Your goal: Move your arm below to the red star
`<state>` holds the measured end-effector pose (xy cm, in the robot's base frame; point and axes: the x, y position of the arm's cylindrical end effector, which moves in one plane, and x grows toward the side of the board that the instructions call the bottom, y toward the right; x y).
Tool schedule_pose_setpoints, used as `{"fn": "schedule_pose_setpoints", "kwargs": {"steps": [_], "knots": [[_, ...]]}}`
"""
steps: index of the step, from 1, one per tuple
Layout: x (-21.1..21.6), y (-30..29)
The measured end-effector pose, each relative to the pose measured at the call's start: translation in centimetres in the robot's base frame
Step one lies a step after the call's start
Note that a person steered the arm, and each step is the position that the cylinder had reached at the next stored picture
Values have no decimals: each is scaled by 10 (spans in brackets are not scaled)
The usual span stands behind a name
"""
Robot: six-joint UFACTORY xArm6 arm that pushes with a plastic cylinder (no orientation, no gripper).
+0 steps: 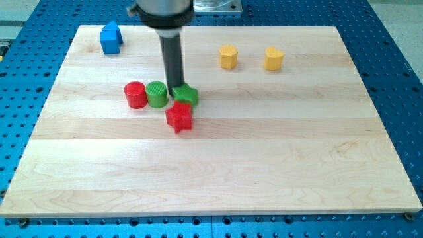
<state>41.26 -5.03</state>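
Observation:
The red star (179, 117) lies on the wooden board left of the view's middle. A green star-like block (187, 95) touches it from the view's top right. My tip (176, 86) stands at the green block's top left edge, above the red star in the view. A green cylinder (156, 94) and a red cylinder (135, 95) stand side by side to the tip's left, touching each other.
A blue block (111, 38) sits at the board's top left. Two yellow blocks (229, 57) (273, 59) sit at the top, right of centre. The board (264, 158) lies on a blue perforated table.

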Motion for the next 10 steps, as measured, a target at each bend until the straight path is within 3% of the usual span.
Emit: {"fn": "schedule_pose_setpoints", "kwargs": {"steps": [2,3,4,5,6,7,9,10], "knots": [[-51,94],[2,47],[22,1],[-1,-13],[-58,16],[-55,-65],[-3,-12],[2,63]]}}
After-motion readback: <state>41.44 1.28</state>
